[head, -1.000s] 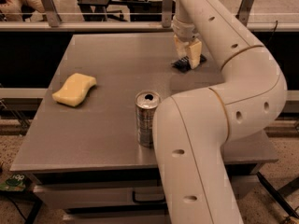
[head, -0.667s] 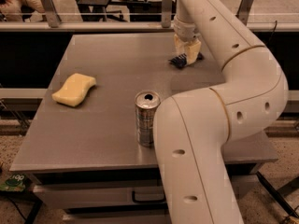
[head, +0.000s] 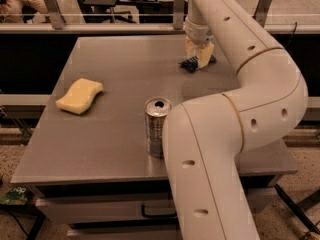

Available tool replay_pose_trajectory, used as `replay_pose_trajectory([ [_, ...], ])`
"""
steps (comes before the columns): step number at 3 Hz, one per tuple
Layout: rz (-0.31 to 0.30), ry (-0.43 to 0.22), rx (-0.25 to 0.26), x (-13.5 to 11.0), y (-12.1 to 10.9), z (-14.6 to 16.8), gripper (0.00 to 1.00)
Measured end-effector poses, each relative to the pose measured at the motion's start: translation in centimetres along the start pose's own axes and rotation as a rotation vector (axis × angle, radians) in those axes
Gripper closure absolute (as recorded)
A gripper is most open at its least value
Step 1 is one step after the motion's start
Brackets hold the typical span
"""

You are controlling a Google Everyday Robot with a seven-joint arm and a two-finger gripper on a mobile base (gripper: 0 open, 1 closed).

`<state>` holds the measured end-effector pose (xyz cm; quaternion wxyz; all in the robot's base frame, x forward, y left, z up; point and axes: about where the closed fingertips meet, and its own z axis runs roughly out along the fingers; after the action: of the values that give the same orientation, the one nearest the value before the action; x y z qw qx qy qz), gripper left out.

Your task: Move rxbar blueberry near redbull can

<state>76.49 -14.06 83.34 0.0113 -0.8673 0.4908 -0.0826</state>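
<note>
The rxbar blueberry [head: 190, 64] is a dark navy wrapper at the far right of the grey table [head: 115, 119]. My gripper [head: 199, 59] comes down from above and is shut on it. The cream fingers [head: 204, 54] cover its middle, and its ends stick out on both sides. The redbull can [head: 157, 127] stands upright near the table's front edge, well in front of the bar. My arm's big white links [head: 235, 134] pass just right of the can.
A yellow sponge [head: 79, 95] lies on the left side of the table. A railing [head: 100, 19] runs behind the far edge, with people and chairs beyond it. A drawer front [head: 150, 209] sits below the table's front edge.
My gripper, with the bar in it, has closed and is still at the spot where it was. The can and the sponge have not moved.
</note>
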Motion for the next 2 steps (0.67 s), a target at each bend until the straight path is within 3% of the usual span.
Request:
replay_pose_trajectory([
  [2, 0.002, -0.015, 0.002, -0.18, 0.47, -0.57, 1.0],
])
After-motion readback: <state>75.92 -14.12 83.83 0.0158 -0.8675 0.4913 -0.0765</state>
